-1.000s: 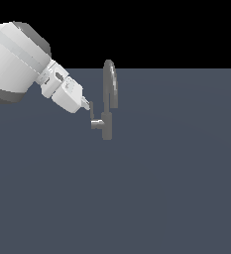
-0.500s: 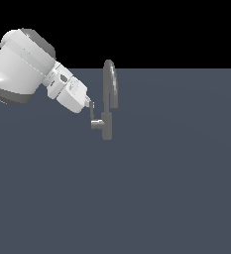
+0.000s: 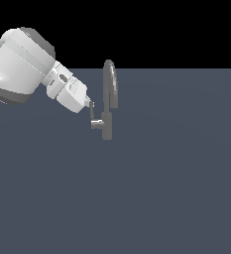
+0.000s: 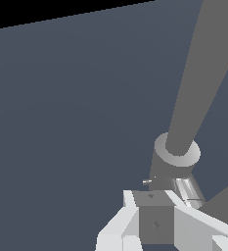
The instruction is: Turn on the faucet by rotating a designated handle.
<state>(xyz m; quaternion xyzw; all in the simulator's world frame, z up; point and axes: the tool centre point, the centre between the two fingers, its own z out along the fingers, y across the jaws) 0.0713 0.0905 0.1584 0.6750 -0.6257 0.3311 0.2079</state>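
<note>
The faucet [image 3: 107, 101] stands upright on the grey floor [image 3: 161, 188] with its handle [image 3: 93, 118] branching toward the exterior view's left, where the gripper [image 3: 90, 105] meets it, white fingers [image 4: 116, 223] flanking the grey lever block, apparently closed on it.

Faucet [image 4: 176, 157] spout cut off by the wrist view's edge (handle [image 3: 93, 115] mostly behind jaws)
</note>
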